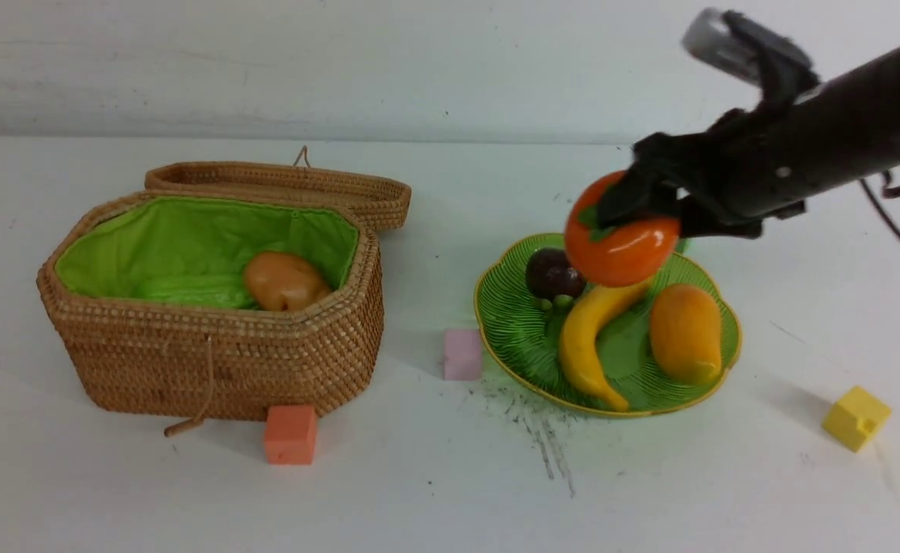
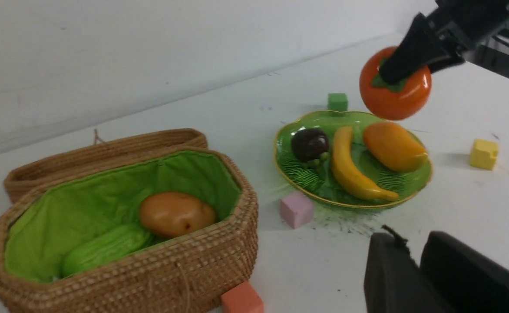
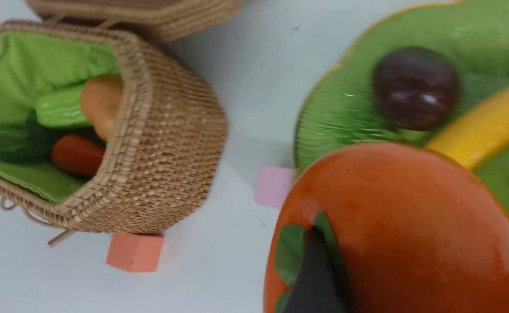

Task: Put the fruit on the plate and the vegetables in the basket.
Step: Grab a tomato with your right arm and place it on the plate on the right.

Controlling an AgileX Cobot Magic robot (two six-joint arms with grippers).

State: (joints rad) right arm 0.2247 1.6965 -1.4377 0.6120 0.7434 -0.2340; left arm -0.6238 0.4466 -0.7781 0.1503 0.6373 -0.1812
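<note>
basket (image 1: 212, 361) at left holds potato (image 1: 285, 280), cucumber (image 1: 189, 292), carrot (image 3: 76, 154). left gripper (image 2: 415, 265) idle, jaws nearly closed, empty. plate (image 1: 519, 338) carries mangosteen (image 1: 552, 273), banana (image 1: 588, 338), mango (image 1: 686, 332). right gripper (image 1: 642, 211) clamps persimmon (image 1: 619, 250) above plate. next: lower, release onto bare plate area.

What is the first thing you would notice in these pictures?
The big orange persimmon, held in the air by the right tool just above the green plate. On that plate lie a banana, a mango and a mangosteen. To the left stands an open basket with a potato and a cucumber inside.
</note>
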